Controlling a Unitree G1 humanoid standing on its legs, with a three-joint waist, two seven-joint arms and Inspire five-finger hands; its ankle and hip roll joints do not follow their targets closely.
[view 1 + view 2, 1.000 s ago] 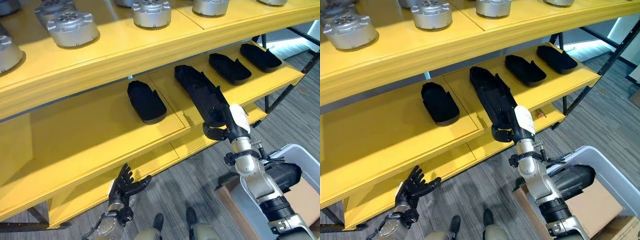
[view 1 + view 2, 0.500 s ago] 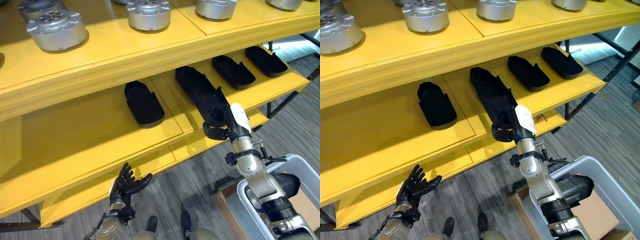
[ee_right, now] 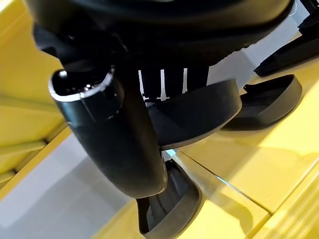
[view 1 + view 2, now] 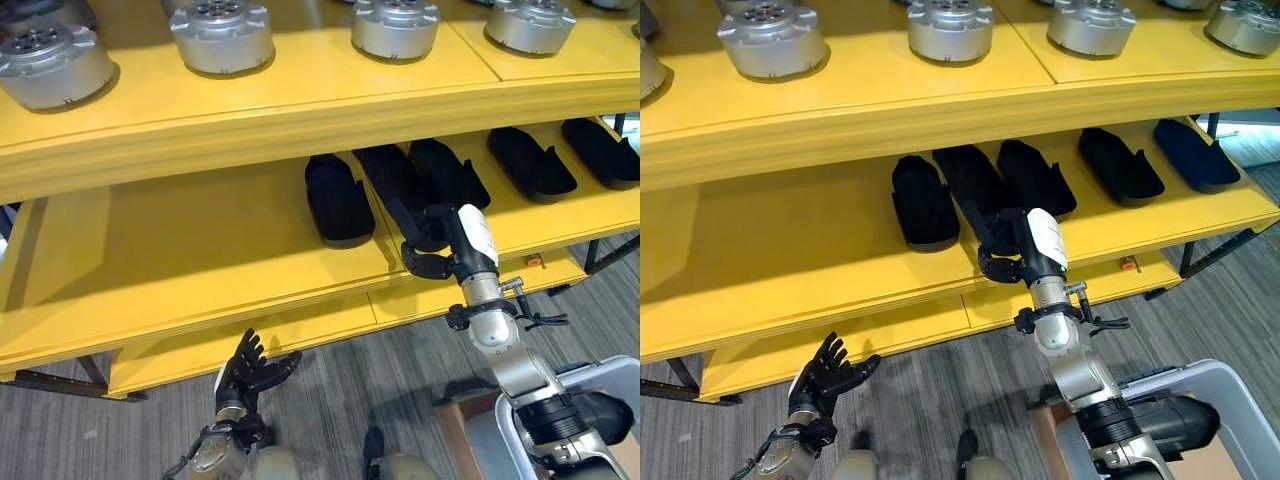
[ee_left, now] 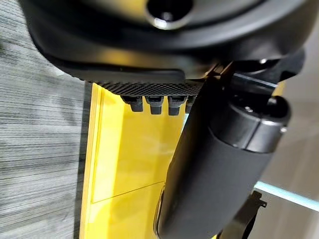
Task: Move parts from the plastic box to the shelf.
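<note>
Black plastic shell part (image 4: 400,195), long and hollow, was gripped at its near end by the right hand (image 4: 432,250), thumb and fingers curled round the rim. Compared with a second earlier, was angled more along the row: far end tucked under the upper shelf edge, seen between the short black part (image 4: 337,198) on one side and another black part (image 4: 447,172) on the other. Was held up above the yellow middle shelf (image 4: 200,260), not yet set down. Whole view had also shifted, so some of that was just the head camera moving. Probably meant the placing step was still under way, the part being carried along the shelf. Left hand (image 4: 250,372) hung low by the bottom shelf, fingers spread, holding nothing. Grey plastic box (image 4: 1200,385) sat down by the right arm.
</note>
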